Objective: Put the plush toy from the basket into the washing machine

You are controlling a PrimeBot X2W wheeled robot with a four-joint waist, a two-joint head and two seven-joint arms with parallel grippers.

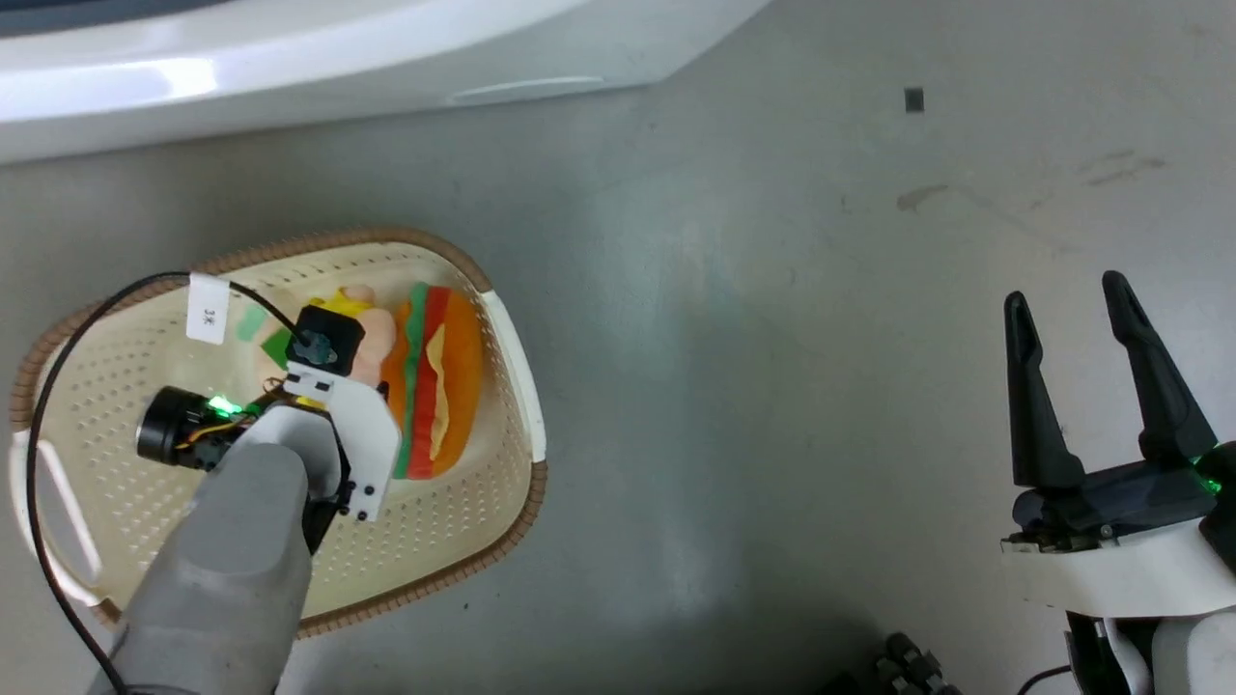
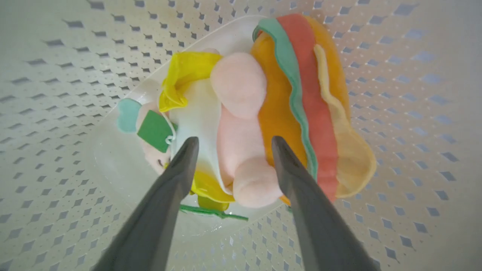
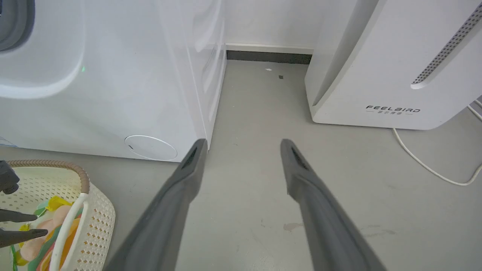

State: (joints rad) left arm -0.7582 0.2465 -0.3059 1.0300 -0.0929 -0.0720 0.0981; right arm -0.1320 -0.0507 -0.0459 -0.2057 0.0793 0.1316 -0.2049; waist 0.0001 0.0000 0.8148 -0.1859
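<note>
Left gripper (image 2: 234,141) is hovering open over the toy (image 2: 260,113), holding nothing; the toy is lying in the basket (image 2: 56,113). I'm reading this as the grasp step; next I'm expecting to lower, then close on its pink body.

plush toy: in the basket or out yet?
In. The plush toy lies on the basket floor, perforated walls around it; the left gripper, open, straddles its pink body.
</note>
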